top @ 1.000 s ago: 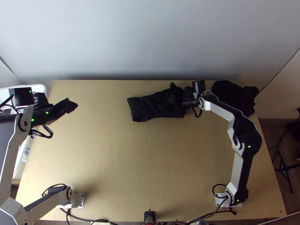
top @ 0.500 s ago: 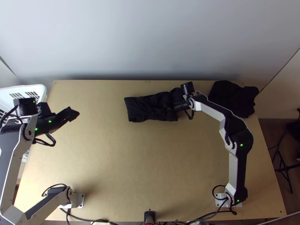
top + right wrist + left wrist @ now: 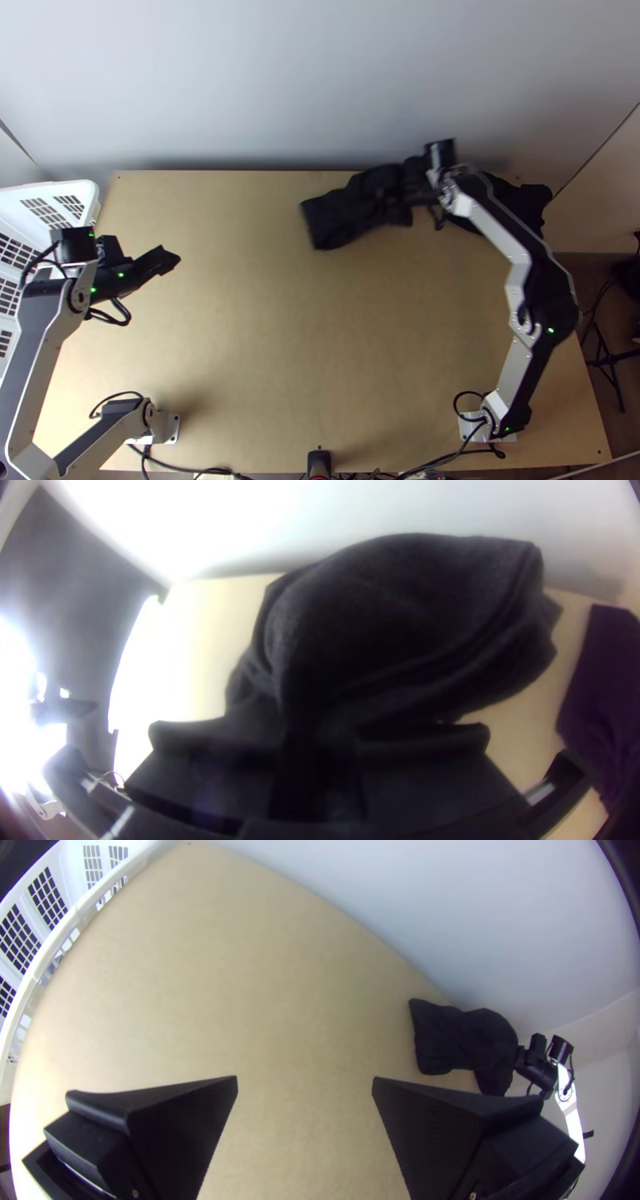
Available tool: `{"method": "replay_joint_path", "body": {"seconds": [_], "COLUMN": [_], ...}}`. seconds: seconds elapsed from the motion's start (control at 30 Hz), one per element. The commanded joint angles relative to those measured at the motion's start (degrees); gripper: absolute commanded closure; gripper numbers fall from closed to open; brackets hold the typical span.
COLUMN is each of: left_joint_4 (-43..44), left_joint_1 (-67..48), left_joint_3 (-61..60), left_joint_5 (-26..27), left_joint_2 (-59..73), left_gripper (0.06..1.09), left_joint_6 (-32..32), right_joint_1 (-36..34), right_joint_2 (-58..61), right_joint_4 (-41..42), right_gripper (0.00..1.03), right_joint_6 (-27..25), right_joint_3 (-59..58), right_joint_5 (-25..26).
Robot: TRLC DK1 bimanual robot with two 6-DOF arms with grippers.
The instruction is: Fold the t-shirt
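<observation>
Risk, my read: right end effector is clamped on a bunched wad of the t-shirt, so a pull could skew the layers or undo folds. Swinging toward 3 o'clock could snag the other dark cloth. Top view: shirt's at the table's far side, just past 12; long axis 8-to-2, squarish free end pointing 8. Left end effector: fingers apart, holding nothing, 10 o'clock.
</observation>
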Motion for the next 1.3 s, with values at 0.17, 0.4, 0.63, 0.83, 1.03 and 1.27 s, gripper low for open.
{"method": "replay_joint_path", "body": {"seconds": [0.17, 0.4, 0.63, 0.83, 1.03, 1.27], "left_joint_4": [5.8, 6.0, 6.0, 5.8, 5.1, 3.7], "left_joint_1": [-5.4, -7.5, -9.4, -9.9, -11.7, -12.4], "left_joint_3": [-2.8, 0.0, 0.4, 0.4, 0.3, -0.1], "left_joint_5": [0.4, 0.4, 0.4, 0.4, 0.3, 0.1], "left_joint_2": [2.0, 4.7, 4.9, 4.9, 3.9, 2.1], "left_gripper": [0.10, 0.10, 0.10, 0.10, 0.10, 0.10], "left_joint_6": [-2.0, -1.7, -1.0, -1.0, -1.3, -1.7], "right_joint_1": [-13.2, -22.3, -31.2, -38.8, -45.8, -46.3], "right_joint_2": [-5.8, -5.2, -5.4, -6.7, -7.1, -8.1], "right_joint_4": [-5.3, -4.9, -2.5, -0.5, 3.0, 8.1], "right_gripper": [1.00, 1.00, 1.00, 1.00, 1.00, 1.00], "right_joint_6": [-1.6, 1.1, 0.5, -3.4, -8.0, -14.4], "right_joint_3": [10.5, 9.7, 5.7, 0.1, -8.0, -22.2], "right_joint_5": [3.4, 3.4, 3.4, 2.4, 1.1, 1.0]}}
